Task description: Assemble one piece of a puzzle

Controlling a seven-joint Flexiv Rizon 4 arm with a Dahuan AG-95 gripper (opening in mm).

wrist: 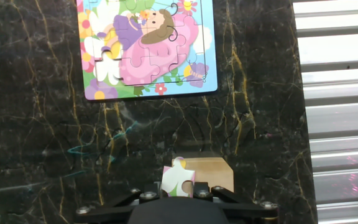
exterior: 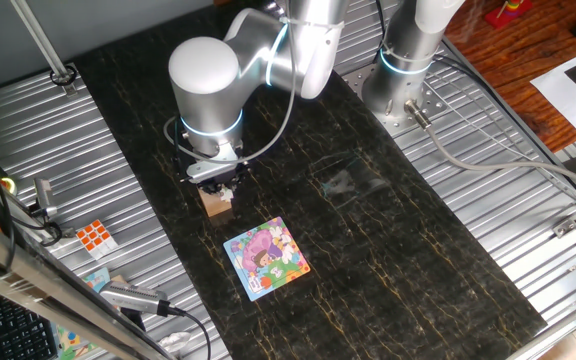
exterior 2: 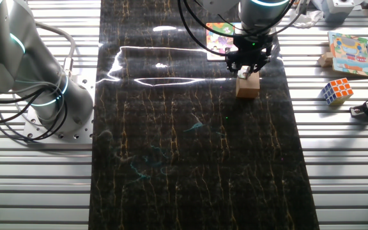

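Observation:
The puzzle (wrist: 146, 46) lies flat on the dark mat, blue-bordered with a pink, green and white cartoon picture; it also shows in one fixed view (exterior: 266, 258) and the other fixed view (exterior 2: 220, 38). One slot at its left side looks pale and unfilled. My gripper (wrist: 178, 186) is shut on the piece (wrist: 178, 179), a small whitish piece with green and pink marks, held upright just above the tan wooden cube (wrist: 213, 173). In one fixed view the gripper (exterior: 218, 185) sits right over the cube (exterior: 217, 204), up-left of the puzzle.
A Rubik's cube (exterior: 95, 237) lies on the metal slats at the left, also seen in the other fixed view (exterior 2: 337, 91). A second arm's base (exterior: 408, 75) stands at the back. Another picture puzzle (exterior 2: 349, 52) lies off the mat.

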